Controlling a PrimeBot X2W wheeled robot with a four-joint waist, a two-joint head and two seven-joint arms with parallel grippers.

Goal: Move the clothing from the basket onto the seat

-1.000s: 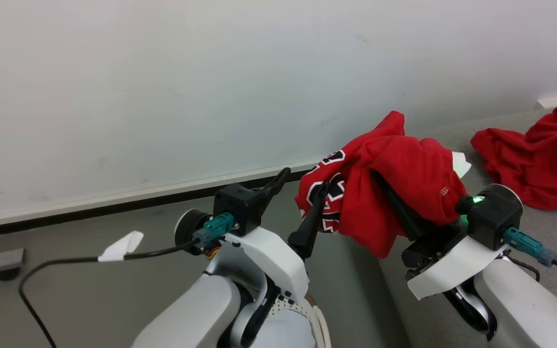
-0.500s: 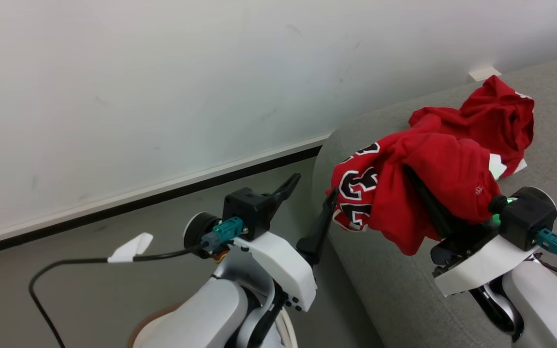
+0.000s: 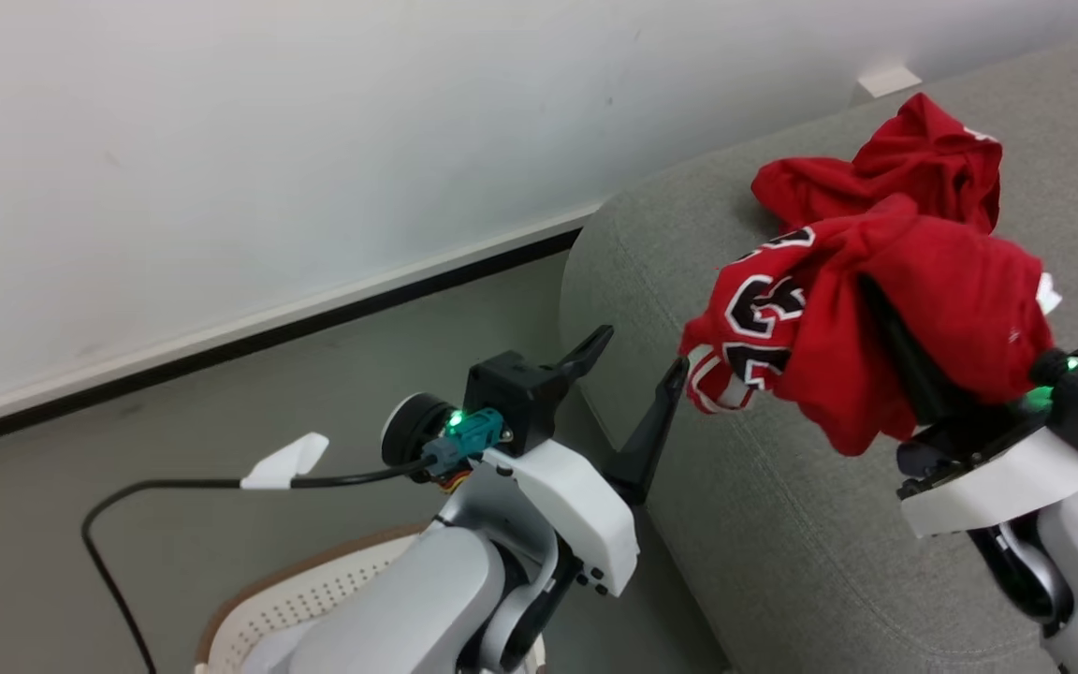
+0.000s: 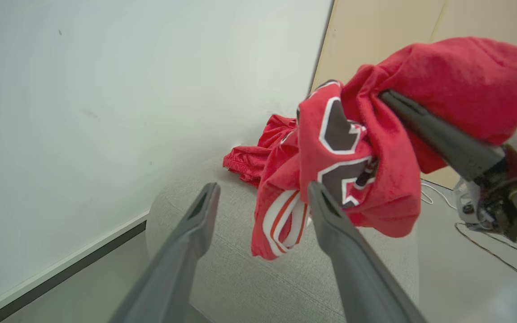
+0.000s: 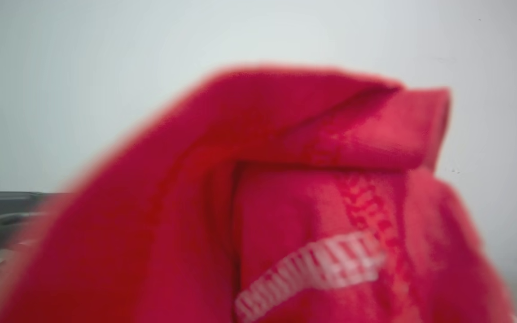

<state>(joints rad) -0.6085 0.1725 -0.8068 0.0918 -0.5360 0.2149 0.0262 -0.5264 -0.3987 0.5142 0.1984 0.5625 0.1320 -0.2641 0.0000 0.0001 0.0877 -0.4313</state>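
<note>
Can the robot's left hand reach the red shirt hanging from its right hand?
Probably yes. The left gripper is open, and its fingers are right beside the red shirt dangling from the right gripper, with nothing between them.

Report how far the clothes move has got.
Done: one red garment lies crumpled on the grey seat. In hand: the right claw is shut on a numbered red jersey, held above the seat; the left claw is open and empty. Left: set the jersey down. Whether the basket holds more, I cannot tell.
</note>
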